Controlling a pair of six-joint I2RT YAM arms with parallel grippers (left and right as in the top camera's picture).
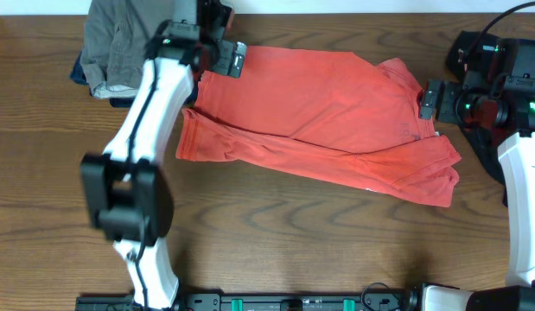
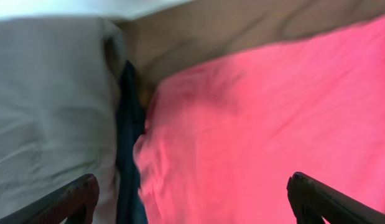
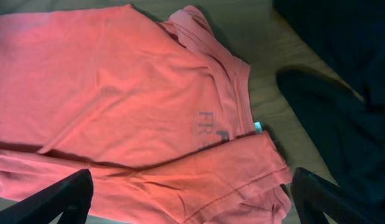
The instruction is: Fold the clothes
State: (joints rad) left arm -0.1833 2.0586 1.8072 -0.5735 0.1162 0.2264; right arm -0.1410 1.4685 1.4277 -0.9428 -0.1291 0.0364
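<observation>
Coral T-shirt (image 1: pixel 319 112) lies across the far half of the table (image 1: pixel 293 250). It is partly folded, with its near edge doubled up in a long slanting band.

Left hand (image 1: pixel 226 59) sits over the shirt's far-left corner, fingers spread wide, nothing between them. Right hand (image 1: pixel 429 99) hangs at the opposite end, by the collar side. It is likewise spread and grips nothing. Neither hand touches the cloth.

Left wrist view: coral cloth fills the right side under the hand and a grey garment (image 2: pixel 49 106) fills the left. A strip of dark blue cloth (image 2: pixel 129 149) is wedged between them (overhead gives only a sliver of that blue at the grey pile's edge).

Right wrist view: faint lettering (image 3: pixel 208 127) shows near the neckline, with a small tag (image 3: pixel 257 126) at the collar. The black garment (image 3: pixel 347 99) lies on the table near the shirt with bare wood between; overhead, the right arm covers most of it.
</observation>
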